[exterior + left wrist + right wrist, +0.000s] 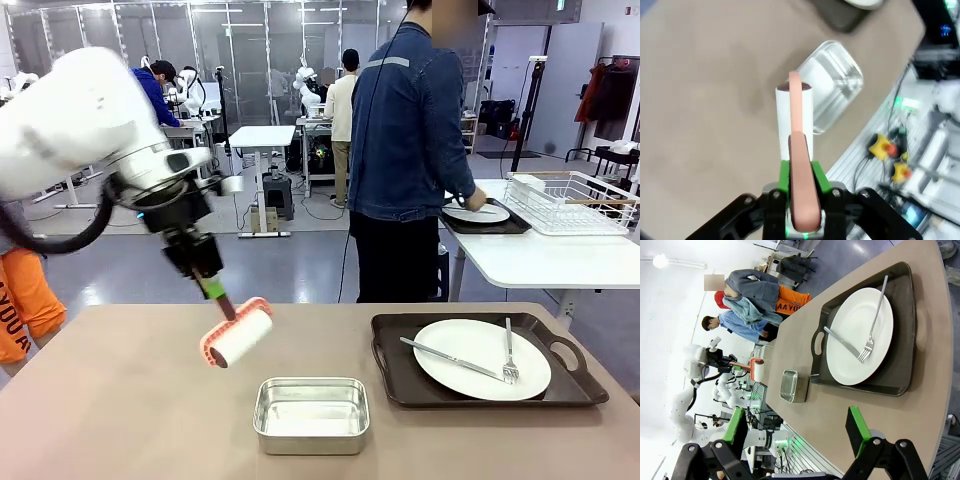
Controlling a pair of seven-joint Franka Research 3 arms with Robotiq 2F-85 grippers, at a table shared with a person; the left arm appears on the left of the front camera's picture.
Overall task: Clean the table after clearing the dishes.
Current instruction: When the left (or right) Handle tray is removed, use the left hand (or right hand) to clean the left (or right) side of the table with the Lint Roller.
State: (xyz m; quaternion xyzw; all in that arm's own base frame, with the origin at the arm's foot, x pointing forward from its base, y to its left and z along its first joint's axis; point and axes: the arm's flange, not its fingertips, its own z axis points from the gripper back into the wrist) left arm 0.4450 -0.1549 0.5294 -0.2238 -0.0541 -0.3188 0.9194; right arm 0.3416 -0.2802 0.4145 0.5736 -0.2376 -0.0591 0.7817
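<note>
Beige-brown matte table [120, 400] spans the near part of the front view; take the small rectangular steel pan [311, 414] near its front edge as your reference. Your left gripper [211, 285] sits up and left of the pan, jaws clamped tight on the salmon-pink handle of a lint roller [238, 335] with a white roll. In the left wrist view the green pads [784, 175] press both sides of the handle, and the roll's far end overlaps the pan's corner. Roll is tilted, held clear above the tabletop, up and left of the pan; it isn't touching the surface. Right of the pan, close but apart: dark brown rectangular handled tray [395, 385] carrying a round white plate [530, 365]. Silver knife [450, 358] lies diagonally across the plate, silver fork [509, 355] by the knife's end, tines toward the robot. Your right gripper [796, 430] is spread wide with nothing between the fingers, on the far side of that tray from the pan. Far behind the pan and to the right, a smaller white table [540, 265] holds a second dark tray [515, 228] with a second white plate [480, 213]. A person in a blue denim jacket has a hand [472, 199] at that plate. White wire basket [570, 200] stands just beside that tray, on its right.
</note>
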